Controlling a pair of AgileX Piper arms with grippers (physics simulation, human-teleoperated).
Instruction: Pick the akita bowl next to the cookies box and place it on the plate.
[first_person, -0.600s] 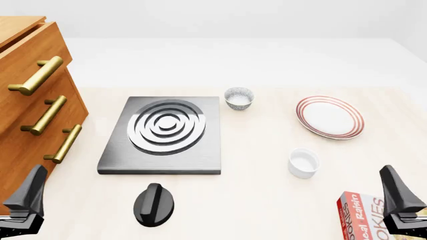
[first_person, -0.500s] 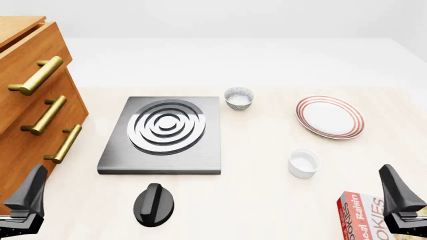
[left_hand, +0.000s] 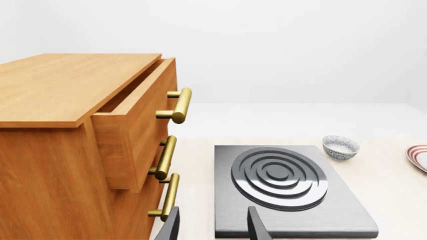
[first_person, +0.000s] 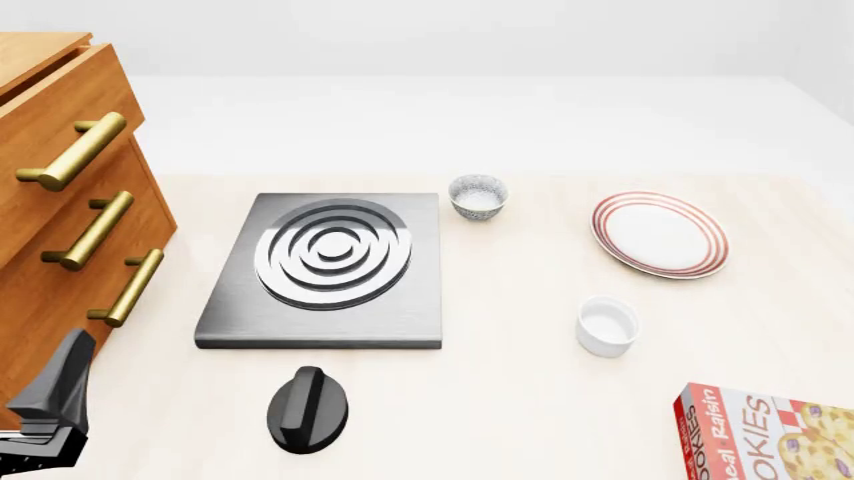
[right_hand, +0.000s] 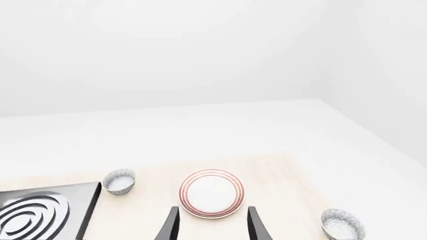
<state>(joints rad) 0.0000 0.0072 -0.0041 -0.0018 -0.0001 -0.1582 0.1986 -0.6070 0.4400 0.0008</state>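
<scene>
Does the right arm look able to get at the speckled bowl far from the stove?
Probably yes: the bowl stands alone, apart from the plate, and nothing blocks the open right gripper.

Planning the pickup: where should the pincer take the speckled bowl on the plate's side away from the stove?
Probably by its rim, from above, one finger inside: the akita bowl stands upright, mouth open, and its round walls taper downward.

Two akita bowls (right_hand: 119, 181) (right_hand: 342, 224); one plate (right_hand: 211, 193).
</scene>
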